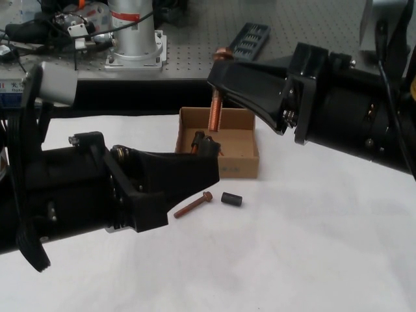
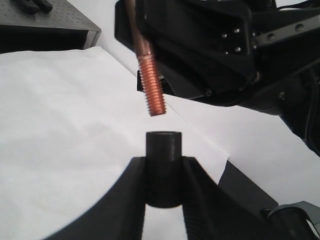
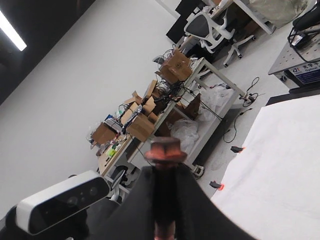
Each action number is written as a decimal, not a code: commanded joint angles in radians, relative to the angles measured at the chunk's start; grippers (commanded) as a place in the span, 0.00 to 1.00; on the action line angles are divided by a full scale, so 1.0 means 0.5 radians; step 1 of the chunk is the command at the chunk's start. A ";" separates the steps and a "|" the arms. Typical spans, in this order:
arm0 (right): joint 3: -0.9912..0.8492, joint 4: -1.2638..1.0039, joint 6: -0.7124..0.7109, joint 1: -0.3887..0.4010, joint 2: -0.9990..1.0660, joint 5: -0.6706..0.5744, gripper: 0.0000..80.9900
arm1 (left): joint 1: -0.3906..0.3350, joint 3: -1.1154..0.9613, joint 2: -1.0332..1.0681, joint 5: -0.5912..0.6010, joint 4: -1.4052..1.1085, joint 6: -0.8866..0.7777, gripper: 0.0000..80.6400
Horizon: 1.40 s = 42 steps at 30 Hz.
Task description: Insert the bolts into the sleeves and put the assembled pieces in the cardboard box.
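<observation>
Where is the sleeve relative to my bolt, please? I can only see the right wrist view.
Observer: The left tool holds the sleeve upright, just below the tip of your bolt.
Operator: Is the tip inside it yet?
Observer: No, the left wrist view shows a gap between the threaded tip and the sleeve's opening.
Operator: Are any other parts waiting?
Observer: One loose bolt and one loose sleeve lie on the white sheet, on the near side of the cardboard box.
</observation>
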 commanded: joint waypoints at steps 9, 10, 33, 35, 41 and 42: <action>-0.015 -0.048 0.001 0.005 -0.030 -0.064 0.02 | 0.001 -0.020 -0.005 0.010 -0.080 0.039 0.01; -0.015 -0.048 0.001 0.005 -0.030 -0.064 0.02 | 0.001 -0.020 -0.005 0.002 -0.092 0.039 0.01; -0.015 -0.048 -0.108 0.005 -0.030 -0.155 0.02 | 0.001 -0.020 -0.005 -0.085 -0.163 0.067 0.01; -0.015 -0.048 -0.143 0.005 -0.030 -0.154 0.02 | 0.001 -0.020 -0.005 -0.085 -0.163 0.067 0.01; -0.015 -0.048 -0.229 0.005 -0.030 -0.172 0.02 | 0.001 -0.020 -0.005 -0.098 -0.163 0.067 0.01; -0.015 -0.048 -0.229 0.005 -0.030 -0.171 0.02 | 0.001 -0.020 -0.005 -0.098 -0.163 0.067 0.01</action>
